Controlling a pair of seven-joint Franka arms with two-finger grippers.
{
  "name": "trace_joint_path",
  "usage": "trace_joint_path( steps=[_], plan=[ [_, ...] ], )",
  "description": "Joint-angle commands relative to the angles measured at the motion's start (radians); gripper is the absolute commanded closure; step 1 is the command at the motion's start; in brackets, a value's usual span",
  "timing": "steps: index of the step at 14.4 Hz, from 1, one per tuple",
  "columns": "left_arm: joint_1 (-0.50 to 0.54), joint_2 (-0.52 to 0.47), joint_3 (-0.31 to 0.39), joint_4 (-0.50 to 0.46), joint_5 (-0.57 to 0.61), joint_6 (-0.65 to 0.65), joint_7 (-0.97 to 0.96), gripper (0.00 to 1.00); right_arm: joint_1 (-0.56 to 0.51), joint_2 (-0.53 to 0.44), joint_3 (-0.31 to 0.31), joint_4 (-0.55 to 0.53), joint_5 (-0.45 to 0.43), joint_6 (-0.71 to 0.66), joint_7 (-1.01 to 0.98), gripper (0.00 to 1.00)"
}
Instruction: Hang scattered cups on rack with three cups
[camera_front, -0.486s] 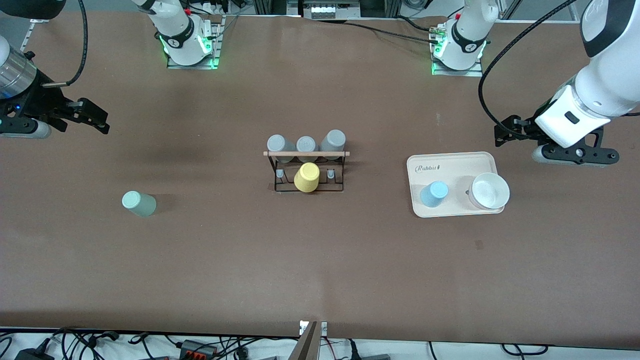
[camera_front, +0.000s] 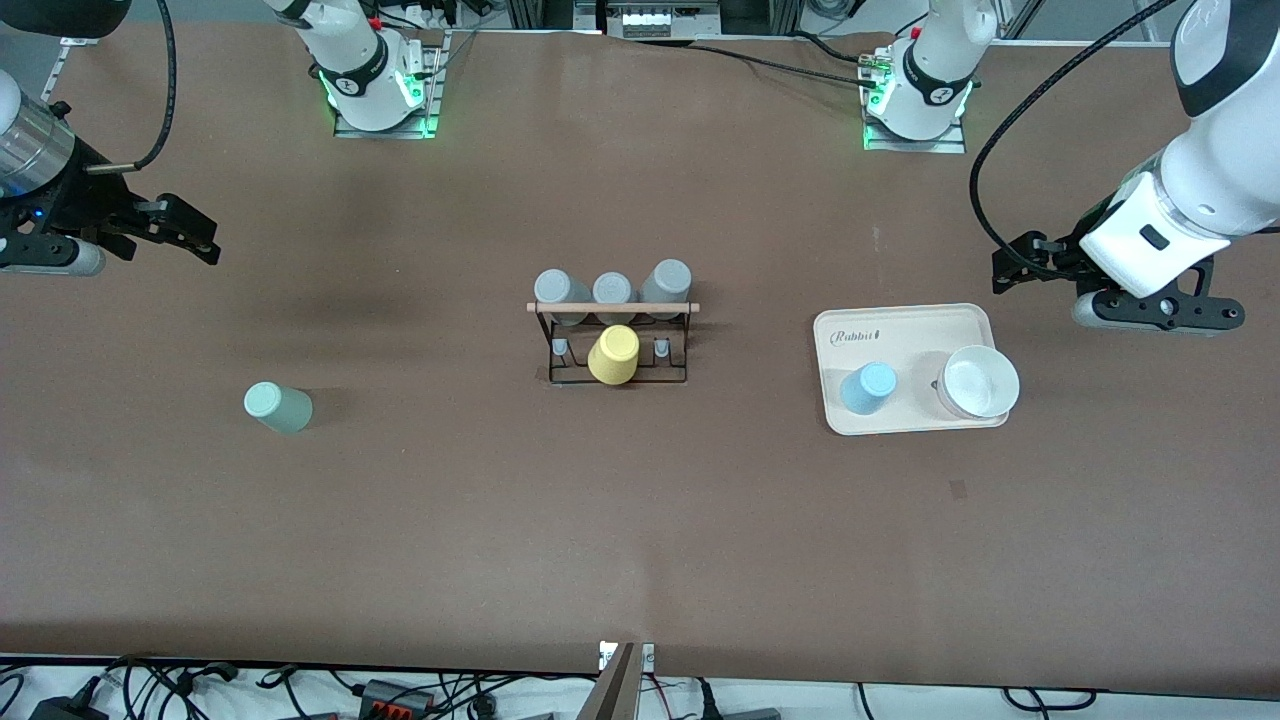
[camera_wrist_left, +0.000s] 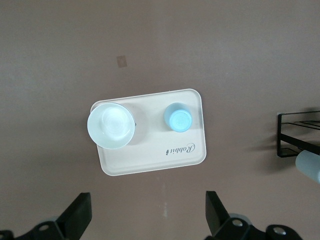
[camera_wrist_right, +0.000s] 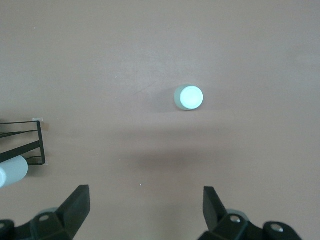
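From my station, I saw hardly any change since half a second earlier: both grippers had stayed about where they were; nothing on the tabletop (camera_front: 640, 520) had shifted. Both grippers hung in the air with fingers spread wide and empty. The cream tray (camera_front: 905, 325) lay close below the left gripper, holding the light blue cup (camera_front: 867, 388) upside down and a white bowl (camera_front: 981, 381) beside it. The mint green cup (camera_front: 277, 407) sat alone on the tabletop, well below the right gripper. Between the two grippers stood the rack (camera_front: 613, 340), carrying three grey cups (camera_front: 611, 290) and a yellow cup (camera_front: 614, 354).
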Motion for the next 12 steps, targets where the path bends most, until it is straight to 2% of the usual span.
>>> trace_joint_path(
  steps=[1,7,10,12],
  plan=[
    [0.008,-0.019,0.001,-0.019,-0.021,-0.004,0.029,0.00,-0.006,0.009,0.003,0.029,0.012,-0.025,-0.004,0.00],
    [0.006,0.016,0.001,-0.013,-0.023,0.004,0.036,0.00,-0.003,0.021,0.002,0.019,0.012,-0.027,0.007,0.00],
    [-0.012,0.143,-0.007,0.025,-0.012,0.015,0.026,0.00,0.003,0.062,0.005,0.025,0.002,-0.017,-0.004,0.00],
    [-0.015,0.214,-0.010,0.025,-0.009,0.126,0.026,0.00,-0.006,0.104,0.003,0.019,-0.003,-0.014,-0.004,0.00]
  ],
)
